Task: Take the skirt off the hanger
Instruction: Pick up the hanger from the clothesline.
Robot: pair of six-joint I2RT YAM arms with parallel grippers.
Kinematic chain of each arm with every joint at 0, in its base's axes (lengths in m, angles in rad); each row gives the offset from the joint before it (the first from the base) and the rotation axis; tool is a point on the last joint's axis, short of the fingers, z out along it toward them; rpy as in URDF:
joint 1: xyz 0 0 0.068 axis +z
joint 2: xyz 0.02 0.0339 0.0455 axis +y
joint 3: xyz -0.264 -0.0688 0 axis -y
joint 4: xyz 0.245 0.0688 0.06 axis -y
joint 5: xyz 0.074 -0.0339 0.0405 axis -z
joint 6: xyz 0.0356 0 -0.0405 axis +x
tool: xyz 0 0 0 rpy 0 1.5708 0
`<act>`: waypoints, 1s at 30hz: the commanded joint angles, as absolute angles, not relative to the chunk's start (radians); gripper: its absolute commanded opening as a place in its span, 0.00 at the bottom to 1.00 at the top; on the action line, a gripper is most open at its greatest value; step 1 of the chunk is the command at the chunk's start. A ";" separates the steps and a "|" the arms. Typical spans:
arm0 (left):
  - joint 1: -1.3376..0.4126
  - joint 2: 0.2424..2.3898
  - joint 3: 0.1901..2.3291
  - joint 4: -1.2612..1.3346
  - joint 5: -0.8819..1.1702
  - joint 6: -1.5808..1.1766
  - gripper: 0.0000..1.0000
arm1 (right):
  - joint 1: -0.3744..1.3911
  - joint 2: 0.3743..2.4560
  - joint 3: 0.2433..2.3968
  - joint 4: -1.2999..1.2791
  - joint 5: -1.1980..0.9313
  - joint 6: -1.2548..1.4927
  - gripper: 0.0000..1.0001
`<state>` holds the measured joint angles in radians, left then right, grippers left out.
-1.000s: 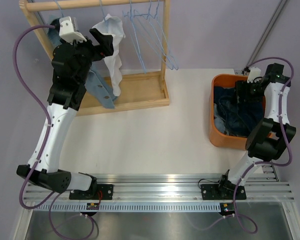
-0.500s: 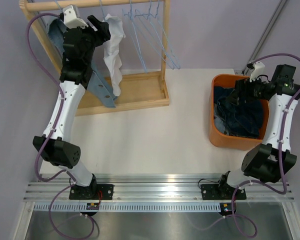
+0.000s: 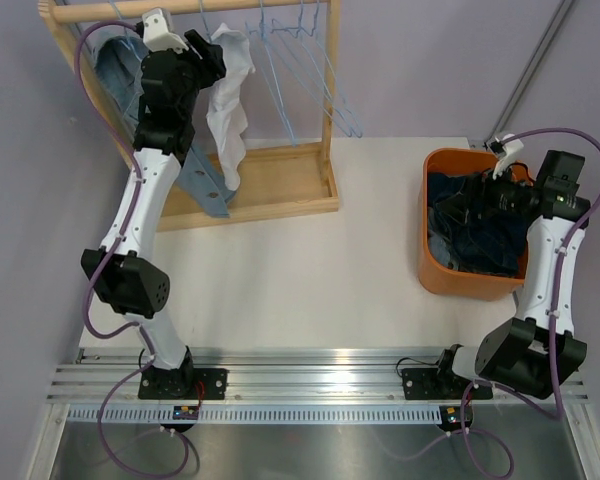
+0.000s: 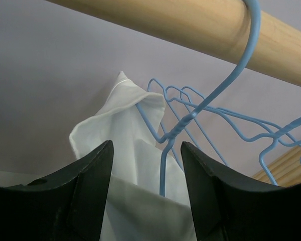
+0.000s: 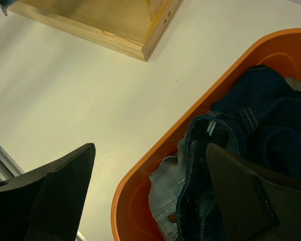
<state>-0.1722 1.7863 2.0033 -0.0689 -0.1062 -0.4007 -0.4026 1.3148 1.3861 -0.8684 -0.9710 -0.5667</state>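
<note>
The right gripper (image 5: 149, 148) hangs over the orange bin (image 5: 140, 173) of jeans (image 5: 263, 118), fingers spread. Farther back the left gripper (image 4: 145, 150) (released, holding nothing) faces the white skirt (image 4: 108, 128) on its blue hanger (image 4: 210, 98). The skirt's lower part hangs in view below the fingers.

Dark denim clothes (image 3: 477, 238) fill an orange bin (image 3: 448, 283) on the table (image 3: 310, 270).

The rack (image 3: 280, 192) stands at the far left of the surface (image 3: 300, 275). The skirt (image 3: 227, 110) hangs on a hanger (image 4: 161, 170) from the rail (image 3: 110, 10) on top. Other hangers (image 3: 302, 70) hang to its right, and another piece of clothing (image 3: 195, 175) to its left. The bin (image 3: 432, 272) sits on the right, with clothes (image 3: 475, 238) in it.
</note>
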 commanded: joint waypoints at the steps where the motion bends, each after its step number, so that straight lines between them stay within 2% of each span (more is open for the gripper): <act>1: -0.166 1.821 2.068 -0.005 -0.094 -0.364 0.57 | -0.390 1.276 1.356 -0.805 -1.032 -0.532 1.00; 7: -0.166 1.858 2.103 -0.031 -0.087 -0.336 0.49 | -0.387 1.229 1.324 -0.776 -1.049 -0.503 1.00; 11: -0.166 1.853 2.103 -0.025 -0.069 -0.308 0.33 | -0.387 1.206 1.319 -0.772 -1.060 -0.483 0.99; 14: -0.166 1.838 2.105 -0.006 -0.038 -0.275 0.24 | -0.385 1.190 1.316 -0.772 -1.069 -0.471 1.00; 16: -0.166 1.827 2.117 -0.006 -0.017 -0.253 0.13 | -0.385 1.181 1.313 -0.775 -1.083 -0.474 1.00; 20: -0.167 1.796 2.143 -0.005 -0.008 -0.209 0.01 | -0.383 1.122 1.289 -0.723 -1.100 -0.451 0.99; 25: -0.166 1.746 2.145 -0.005 -0.018 -0.193 0.00 | -0.382 1.049 1.186 -0.543 -1.117 -0.348 0.99; 30: -0.167 1.672 2.066 0.034 -0.026 -0.173 0.00 | -0.382 1.066 1.181 -0.577 -1.189 -0.362 1.00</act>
<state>-0.1719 1.7874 2.0739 -0.0860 -0.0326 -0.2050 -0.3874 1.0622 1.1854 -0.6300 -1.1233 -0.3855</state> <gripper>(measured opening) 0.063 0.993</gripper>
